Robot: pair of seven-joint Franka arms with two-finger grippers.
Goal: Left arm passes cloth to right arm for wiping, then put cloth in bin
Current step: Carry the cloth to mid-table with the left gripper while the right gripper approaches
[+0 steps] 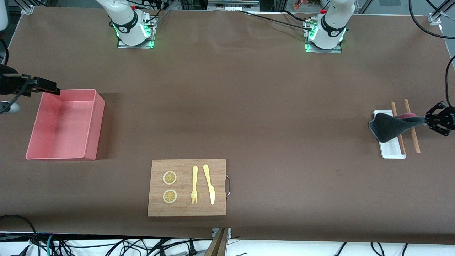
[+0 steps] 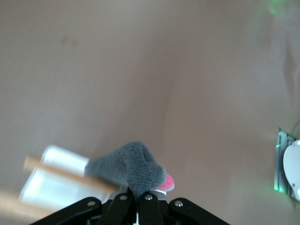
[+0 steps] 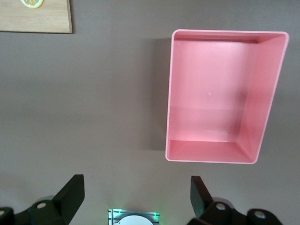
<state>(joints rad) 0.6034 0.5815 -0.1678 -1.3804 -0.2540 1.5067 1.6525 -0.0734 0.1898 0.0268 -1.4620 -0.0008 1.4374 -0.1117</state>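
Left gripper (image 1: 428, 121), right edge of frame, clamped on the cloth (image 1: 389, 127) over the white tray (image 1: 391, 149) | Right gripper (image 3: 136, 197), upper left of frame, jaws wide apart, waits beside the bin (image 1: 35, 142)

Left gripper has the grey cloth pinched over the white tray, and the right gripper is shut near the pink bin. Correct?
Not quite: the right gripper is open, its fingers spread wide in the right wrist view, near the bin. The rest holds: the left gripper is shut on the cloth over the white tray.
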